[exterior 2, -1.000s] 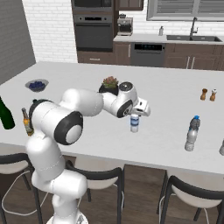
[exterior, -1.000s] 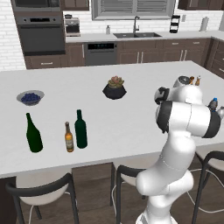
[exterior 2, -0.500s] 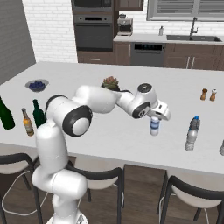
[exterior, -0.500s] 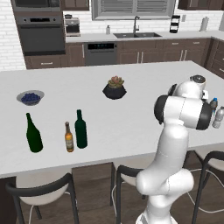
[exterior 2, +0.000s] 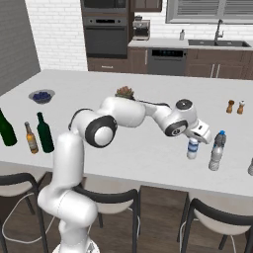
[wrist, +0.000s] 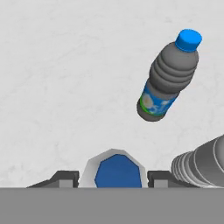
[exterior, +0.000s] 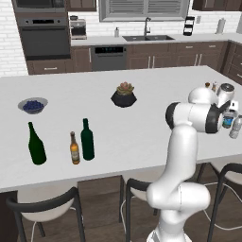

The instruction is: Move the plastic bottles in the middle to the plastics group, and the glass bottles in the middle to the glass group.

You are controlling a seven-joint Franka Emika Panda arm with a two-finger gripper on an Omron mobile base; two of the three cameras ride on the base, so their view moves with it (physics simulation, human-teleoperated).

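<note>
So the gripper (wrist: 113,179) is clamped on a small clear water bottle (exterior 2: 192,148) with a blue label, right at the front edge of the white island counter (exterior 2: 148,148), toward its right end. In the hand view the two dark fingertips (wrist: 65,178) sit tight on either side of that bottle's top. Just beside it to the right stands a second clear bottle (exterior 2: 216,151) with a blue cap, upright, and another ribbed bottle (wrist: 201,164) pokes in at the hand view's lower right.

Over at the counter's left end, near the front edge, the bottles line up: wide green wine bottle (exterior: 36,144) nearest the left edge, then the slim brown beer bottle (exterior: 74,148), then the straight green glass bottle (exterior: 87,140) just beside it.

Farther back there's a bowl of blueberries (exterior: 32,105) toward the left edge and a potted succulent (exterior: 124,94) around the middle. Salt and pepper shakers (exterior 2: 235,106) sit toward the far right corner.
</note>
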